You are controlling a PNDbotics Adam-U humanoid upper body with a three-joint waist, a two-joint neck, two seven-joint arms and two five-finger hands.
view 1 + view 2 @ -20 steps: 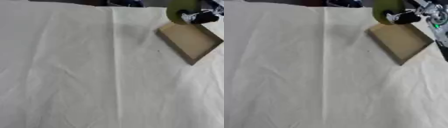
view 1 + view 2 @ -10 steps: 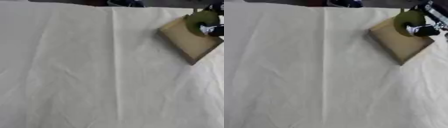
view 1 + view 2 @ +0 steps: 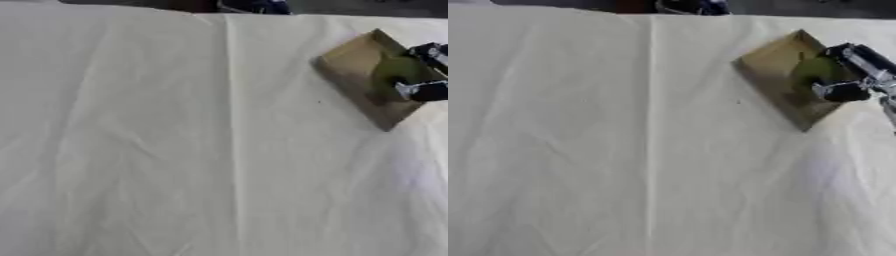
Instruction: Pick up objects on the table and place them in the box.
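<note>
A shallow brown cardboard box (image 3: pixel 776 65) lies at the upper right of the white cloth, turned like a diamond. My right hand (image 3: pixel 852 75) comes in from the right edge and sits over the box. Its fingers are curled round a round olive-green object (image 3: pixel 817 70), which is down inside the box. The thumb (image 3: pixel 840 91) shows below the green object. My left hand is in no view.
A white creased cloth (image 3: pixel 175 150) covers the whole table, with a long fold line running down its middle. Dark shapes (image 3: pixel 254 6) lie beyond the far edge at the top.
My right hand has carried the green object from above the box's far corner down and to the right, into the box. The cloth and box have stayed in place.
</note>
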